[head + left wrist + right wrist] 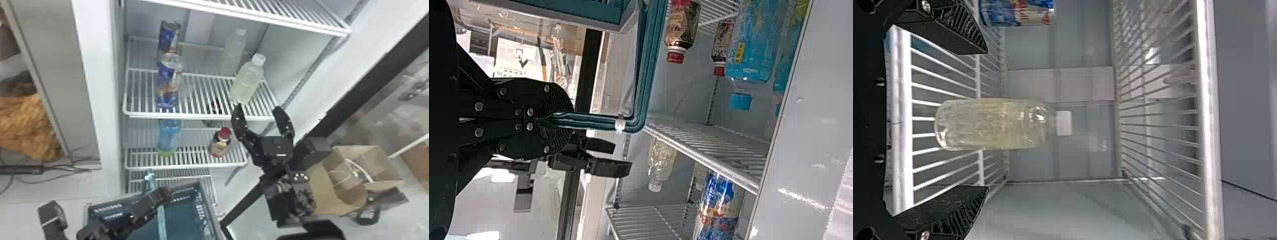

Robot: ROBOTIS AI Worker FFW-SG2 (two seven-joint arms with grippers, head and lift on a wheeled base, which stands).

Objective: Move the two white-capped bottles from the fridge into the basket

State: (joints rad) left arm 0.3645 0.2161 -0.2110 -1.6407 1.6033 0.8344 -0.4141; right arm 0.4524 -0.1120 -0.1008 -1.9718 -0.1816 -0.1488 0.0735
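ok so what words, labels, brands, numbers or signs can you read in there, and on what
None can be read.
Blue cans: lettering, too small.
Red-capped bottle: label, too small.
Blue bottle: yellow tag, too small.
White sheet beyond: too small.
Front white-capped bottle: no print seen.

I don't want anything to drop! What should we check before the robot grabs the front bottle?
1. Front bottle standing on the shelf: ok.
2. Right end effector open and facing it: ok.
3. Left end effector shut on the basket's handle: ok.
4. Basket in front of the fridge: ok.
5. Back bottle easy to reach too: probably not ok, it's farther in.
6. Front bottle's cap tight: cannot tell.
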